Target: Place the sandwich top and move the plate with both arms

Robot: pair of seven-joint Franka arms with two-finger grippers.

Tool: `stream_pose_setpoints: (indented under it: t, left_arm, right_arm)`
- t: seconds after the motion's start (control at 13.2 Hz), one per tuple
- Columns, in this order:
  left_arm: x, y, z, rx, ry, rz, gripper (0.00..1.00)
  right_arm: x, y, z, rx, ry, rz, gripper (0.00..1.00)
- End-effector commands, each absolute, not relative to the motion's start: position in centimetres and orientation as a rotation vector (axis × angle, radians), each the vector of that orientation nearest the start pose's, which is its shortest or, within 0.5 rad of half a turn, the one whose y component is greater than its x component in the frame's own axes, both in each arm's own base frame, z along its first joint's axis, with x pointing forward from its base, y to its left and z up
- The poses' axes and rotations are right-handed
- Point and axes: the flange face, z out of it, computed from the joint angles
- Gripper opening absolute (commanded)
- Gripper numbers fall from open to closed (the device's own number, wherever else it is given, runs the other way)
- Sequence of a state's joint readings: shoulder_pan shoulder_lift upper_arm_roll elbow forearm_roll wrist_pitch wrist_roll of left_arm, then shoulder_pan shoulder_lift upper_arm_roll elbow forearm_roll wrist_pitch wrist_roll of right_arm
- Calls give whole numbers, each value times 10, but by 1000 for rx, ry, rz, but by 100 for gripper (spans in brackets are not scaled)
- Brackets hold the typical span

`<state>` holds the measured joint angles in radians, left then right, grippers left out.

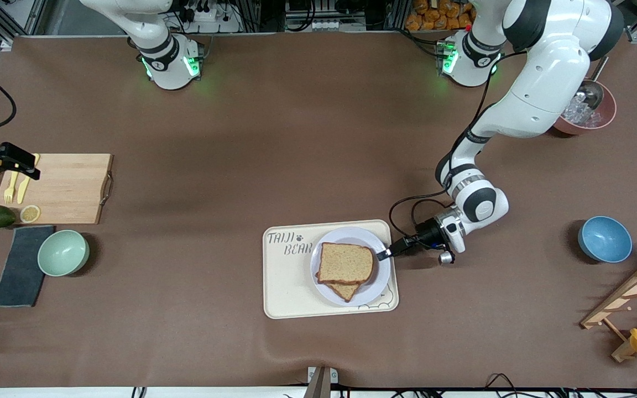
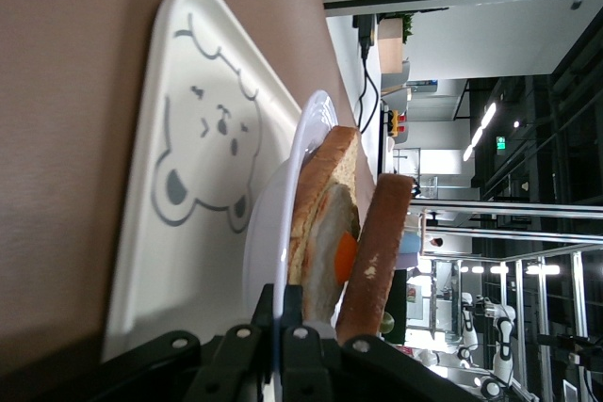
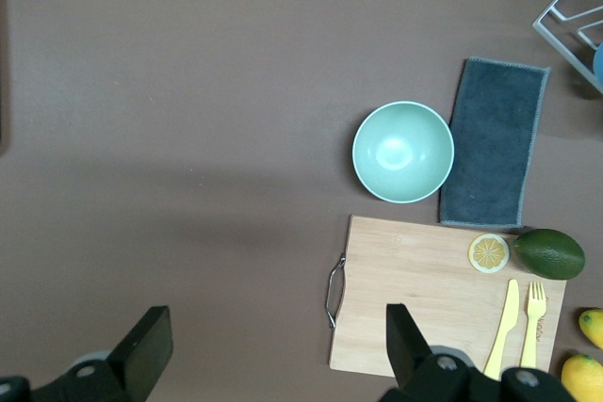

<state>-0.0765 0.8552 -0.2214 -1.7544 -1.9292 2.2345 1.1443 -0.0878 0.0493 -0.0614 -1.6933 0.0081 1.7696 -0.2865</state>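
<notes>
With the sandwich top [image 1: 345, 262] already laid on the plate [image 1: 383, 272] in the tray [image 1: 285, 287], the plate's rim is pinched by the left end effector [image 1: 383, 255] for moving, while the right end effector [image 3: 273, 350] is held apart above the cutting board [image 1: 69, 188], waiting.

Sandwich top [image 1: 345, 263] on plate [image 1: 383, 272], in tray [image 1: 288, 293]

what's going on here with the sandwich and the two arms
The left gripper is shut on the rim of the plate, which sits on the tray with the bear drawing. The sandwich top already lies on the bread slice with the fried egg, leaning rather than flat. The right gripper is open and hangs over the wooden cutting board at the right arm's end of the table, holding nothing.
</notes>
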Motion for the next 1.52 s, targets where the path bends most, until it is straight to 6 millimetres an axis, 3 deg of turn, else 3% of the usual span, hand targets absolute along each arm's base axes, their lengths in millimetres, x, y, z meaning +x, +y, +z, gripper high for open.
stream_pose_setpoints:
  t: [0.0, 0.08, 0.15, 0.23, 0.38, 0.53, 0.68, 1.14, 1.29, 1.44]
  left_arm:
    - [610, -204, 85, 1811, 332, 263, 0]
    - [609, -205, 80, 1813, 333, 257, 0]
    - [609, -205, 80, 1813, 335, 255, 46]
    - [607, -204, 79, 1816, 332, 255, 99]
    - [608, -197, 81, 1830, 324, 251, 100]
    - [612, -175, 82, 1867, 307, 213, 100]
    - [618, -159, 94, 1904, 321, 128, 100]
    - [632, -160, 136, 1889, 382, 86, 100]
    - [637, -155, 157, 1927, 369, 46, 100]
    - [647, -138, 189, 2007, 356, 0, 100]
  right_arm:
    - [586, -83, 552, -3157, -215, -25, 100]
    - [588, -78, 558, -3162, -231, -43, 100]
    - [587, -89, 558, -3161, -187, -42, 100]
    - [589, -90, 550, -3156, -178, -19, 100]
    - [584, -88, 557, -3168, -197, 10, 100]
    - [580, -91, 561, -3161, -183, 55, 100]
    - [578, -90, 563, -3152, -183, 77, 100]
    - [579, -94, 567, -3146, -178, 53, 100]
    - [580, -96, 564, -3145, -178, 55, 100]
    - [580, -96, 563, -3145, -178, 57, 100]
